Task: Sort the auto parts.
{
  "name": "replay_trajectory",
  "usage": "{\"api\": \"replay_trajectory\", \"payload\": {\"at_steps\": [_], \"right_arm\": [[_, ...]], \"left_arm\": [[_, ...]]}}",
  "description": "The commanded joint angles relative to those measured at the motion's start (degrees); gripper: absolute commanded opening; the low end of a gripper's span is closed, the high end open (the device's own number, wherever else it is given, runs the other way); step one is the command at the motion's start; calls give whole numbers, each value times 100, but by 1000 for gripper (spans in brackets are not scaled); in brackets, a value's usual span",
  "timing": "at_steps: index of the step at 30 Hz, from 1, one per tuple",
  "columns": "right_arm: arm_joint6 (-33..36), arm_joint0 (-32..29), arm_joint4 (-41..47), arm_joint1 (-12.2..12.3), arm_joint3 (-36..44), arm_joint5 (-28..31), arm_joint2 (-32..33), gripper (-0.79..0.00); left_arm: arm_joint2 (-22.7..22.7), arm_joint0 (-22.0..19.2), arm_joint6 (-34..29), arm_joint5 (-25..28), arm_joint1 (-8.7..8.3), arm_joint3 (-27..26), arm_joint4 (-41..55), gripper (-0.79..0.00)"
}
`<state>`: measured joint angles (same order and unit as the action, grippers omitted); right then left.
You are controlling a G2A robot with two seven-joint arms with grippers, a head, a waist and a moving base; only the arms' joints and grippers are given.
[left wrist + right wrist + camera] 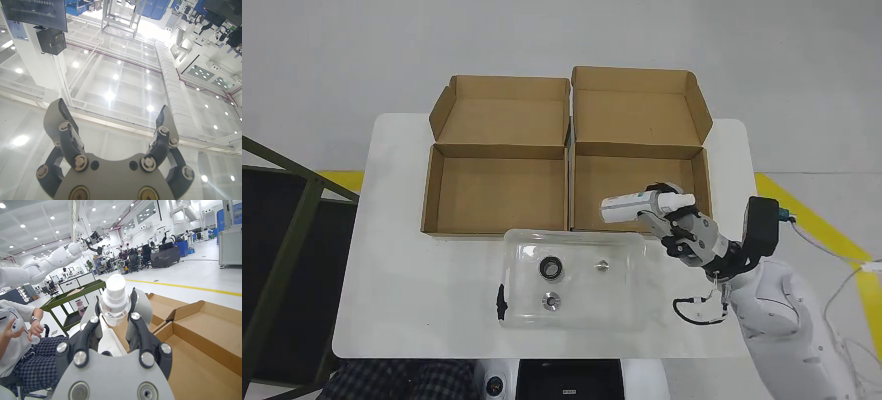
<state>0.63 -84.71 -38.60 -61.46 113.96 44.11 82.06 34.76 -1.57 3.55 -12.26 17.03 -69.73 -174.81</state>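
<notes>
- My right gripper (115,306) is shut on the bottle (114,294). It holds the clear body just under the white cap.
- The bottle lies on its side over the near part of the right box (602,175). Its cap points away from the left box (497,195).
- I think the step now is to put the bottle down in the right box.
- To do it well, I should go down slowly until the bottle is close to the box floor. Then I should open up, so it does not drop and bounce.
- I should stay away from the wall between the two boxes, because the base is near it.
- The bottle is round, so it may roll once I let go. I should lay it flat first.
- I cannot tell how high the bottle is above the box floor.
- My right arm comes in from the near right corner of the surface (402,250), past the tray (627,300).
- A ring (551,267) and small parts wait in the tray.
- My left gripper (112,111) points up at the ceiling. It is wide open and holds nothing.
</notes>
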Motion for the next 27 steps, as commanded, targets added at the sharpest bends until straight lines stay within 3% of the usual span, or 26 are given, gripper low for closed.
{"api": "replay_trajectory", "payload": {"at_steps": [1, 27], "right_arm": [[16, 14, -58, -5, -12, -23, -21, -785], [453, 65, -1960, -43, 12, -900, -303, -785]], "left_arm": [[0, 0, 0, 0, 0, 0, 0, 0], [0, 0, 0, 0, 0, 0, 0, 0]]}}
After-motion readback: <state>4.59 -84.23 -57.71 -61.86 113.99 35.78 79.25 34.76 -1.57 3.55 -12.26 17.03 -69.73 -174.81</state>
